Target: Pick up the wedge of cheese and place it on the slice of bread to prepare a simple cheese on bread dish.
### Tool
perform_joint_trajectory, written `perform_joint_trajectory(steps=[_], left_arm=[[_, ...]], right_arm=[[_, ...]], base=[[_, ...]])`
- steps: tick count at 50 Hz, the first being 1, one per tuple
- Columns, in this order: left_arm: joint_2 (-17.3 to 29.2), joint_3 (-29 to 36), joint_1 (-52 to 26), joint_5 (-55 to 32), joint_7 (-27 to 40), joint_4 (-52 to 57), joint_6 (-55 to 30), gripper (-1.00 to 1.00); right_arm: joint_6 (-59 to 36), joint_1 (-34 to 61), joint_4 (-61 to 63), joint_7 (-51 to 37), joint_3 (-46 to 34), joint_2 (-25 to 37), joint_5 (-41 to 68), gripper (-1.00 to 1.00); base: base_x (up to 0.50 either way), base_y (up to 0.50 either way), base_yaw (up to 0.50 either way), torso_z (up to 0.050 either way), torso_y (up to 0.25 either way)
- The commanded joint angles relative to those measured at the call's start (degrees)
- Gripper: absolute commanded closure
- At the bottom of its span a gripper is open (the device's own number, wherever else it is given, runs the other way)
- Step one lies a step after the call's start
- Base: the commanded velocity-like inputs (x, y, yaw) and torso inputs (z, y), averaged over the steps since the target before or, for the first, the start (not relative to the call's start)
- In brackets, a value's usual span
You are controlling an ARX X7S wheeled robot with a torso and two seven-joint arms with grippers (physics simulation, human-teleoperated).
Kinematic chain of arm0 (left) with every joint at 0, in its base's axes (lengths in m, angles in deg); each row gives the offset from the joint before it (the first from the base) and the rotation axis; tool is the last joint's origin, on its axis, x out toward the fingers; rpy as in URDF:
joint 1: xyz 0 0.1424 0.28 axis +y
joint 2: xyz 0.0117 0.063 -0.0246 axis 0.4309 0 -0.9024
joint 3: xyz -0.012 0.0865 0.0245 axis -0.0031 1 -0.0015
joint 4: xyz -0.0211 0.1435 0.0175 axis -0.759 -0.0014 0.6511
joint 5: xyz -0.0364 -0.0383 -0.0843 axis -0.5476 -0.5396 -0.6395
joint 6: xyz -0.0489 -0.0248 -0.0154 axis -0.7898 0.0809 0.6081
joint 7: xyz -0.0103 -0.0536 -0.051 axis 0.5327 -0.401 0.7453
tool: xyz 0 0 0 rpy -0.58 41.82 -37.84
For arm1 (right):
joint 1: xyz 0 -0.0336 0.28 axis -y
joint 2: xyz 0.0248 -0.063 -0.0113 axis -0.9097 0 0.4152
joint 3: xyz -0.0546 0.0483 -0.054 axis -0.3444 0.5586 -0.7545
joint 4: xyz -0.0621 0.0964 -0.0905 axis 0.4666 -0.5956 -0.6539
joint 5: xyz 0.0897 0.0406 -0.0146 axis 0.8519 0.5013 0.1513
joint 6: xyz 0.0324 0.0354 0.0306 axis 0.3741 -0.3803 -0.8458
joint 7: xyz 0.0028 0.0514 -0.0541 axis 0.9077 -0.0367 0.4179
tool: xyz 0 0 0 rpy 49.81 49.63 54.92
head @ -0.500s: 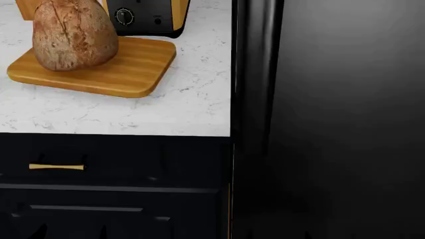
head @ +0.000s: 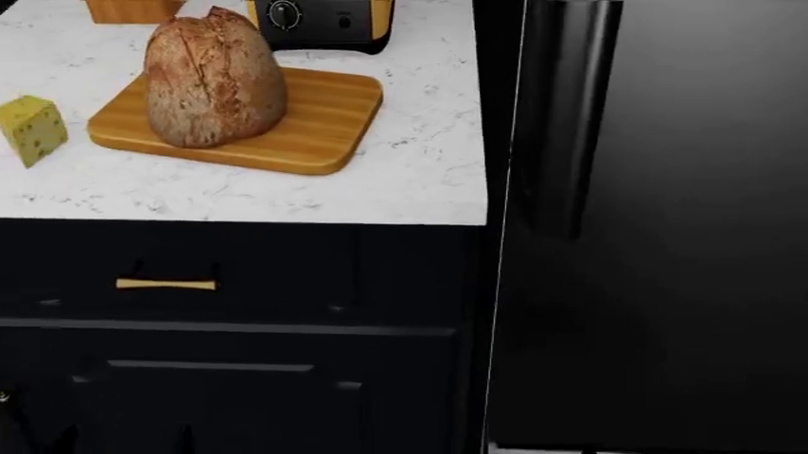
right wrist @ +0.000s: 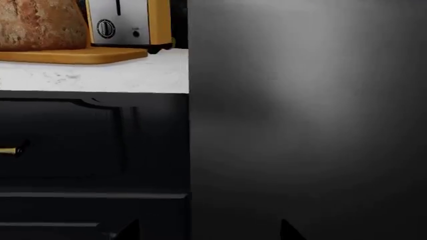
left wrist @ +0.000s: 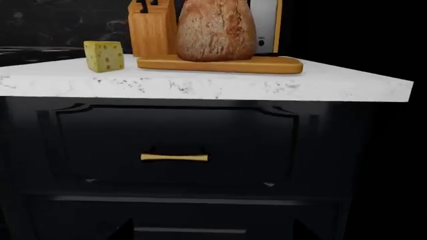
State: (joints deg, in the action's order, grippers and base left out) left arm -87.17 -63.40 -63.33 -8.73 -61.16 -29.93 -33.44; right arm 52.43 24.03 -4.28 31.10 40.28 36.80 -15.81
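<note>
The wedge of cheese [head: 32, 130], pale yellow with round holes, stands on the white marble counter [head: 253, 189] left of the wooden cutting board [head: 316, 118]. The slice of bread [head: 212, 78], a big brown crusty loaf, stands on that board. In the left wrist view the cheese [left wrist: 104, 56] and the loaf [left wrist: 216, 30] are above and beyond my left gripper [left wrist: 213, 232], which is open and empty, low in front of the dark drawers. My right gripper [right wrist: 207, 231] is open and empty, low by the cabinet and fridge; the loaf [right wrist: 37, 25] shows up at the edge of its view.
A toaster [head: 322, 21] and a knife block [left wrist: 152, 32] stand behind the board. A tall black fridge [head: 657, 227] adjoins the counter's right end. Dark drawers with a brass handle [head: 166, 284] are below the counter edge.
The head view has shifted: the loaf and board now sit further right and the counter edge higher, and the cheese has come into view at the left.
</note>
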Motion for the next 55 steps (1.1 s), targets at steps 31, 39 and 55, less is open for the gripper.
perform_joint_trajectory(steps=[31,39,55], left_arm=[[3.6,3.5,0.7,1.1,6.6,5.0,-0.1,-1.00],[5.2,4.5,-2.4,1.4,6.6,14.0,-12.1,-1.00],[6.2,4.7,-28.2,-2.5,5.6,31.9,-50.8,-1.00]], right_arm=[[-4.8,1.2,3.1,-2.3,-5.6,3.7,2.0,-1.00],[-16.3,3.5,11.5,-3.4,-4.1,4.6,4.9,-1.00],[-50.2,21.8,34.6,-2.4,-0.1,8.0,14.1,-1.00]], base=[[-0.04,0.36,0.00,0.010,0.000],[0.00,0.00,0.00,0.050,0.000],[0.00,0.00,0.00,0.050,0.000]])
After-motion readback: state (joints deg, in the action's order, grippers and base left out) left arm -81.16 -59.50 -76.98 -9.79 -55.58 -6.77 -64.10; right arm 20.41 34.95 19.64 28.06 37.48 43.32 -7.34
